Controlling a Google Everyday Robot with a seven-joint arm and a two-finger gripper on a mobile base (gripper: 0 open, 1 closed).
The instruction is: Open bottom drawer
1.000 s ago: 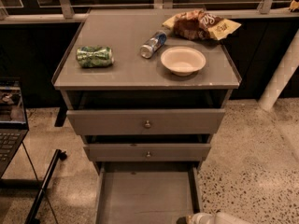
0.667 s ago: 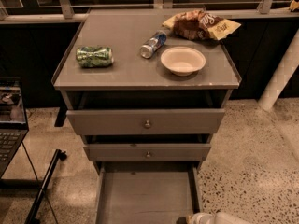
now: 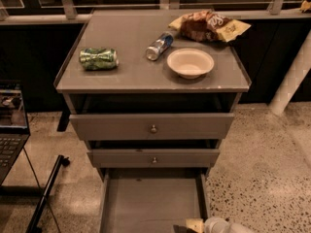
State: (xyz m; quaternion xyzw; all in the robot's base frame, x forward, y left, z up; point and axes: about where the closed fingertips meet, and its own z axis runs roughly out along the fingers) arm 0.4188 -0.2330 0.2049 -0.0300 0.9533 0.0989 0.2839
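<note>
The bottom drawer (image 3: 153, 200) of the grey cabinet stands pulled far out, and its plain grey inside shows. Its front panel and knob lie at or below the lower edge of the view. My gripper (image 3: 195, 225) is at the drawer's front right corner, at the very bottom of the view, with the white arm link (image 3: 221, 225) just to its right. The mid-width drawer (image 3: 153, 158) and the widest top drawer (image 3: 151, 126) above it stand slightly out, each with a round metal knob.
On the cabinet top (image 3: 126, 76) lie a crushed green can (image 3: 98, 58), a blue and silver can (image 3: 159, 45), a white bowl (image 3: 190, 62) and chip bags (image 3: 209, 25). A laptop (image 3: 10, 125) and a black stand (image 3: 46, 193) are at the left. A white pole (image 3: 291, 76) stands at the right.
</note>
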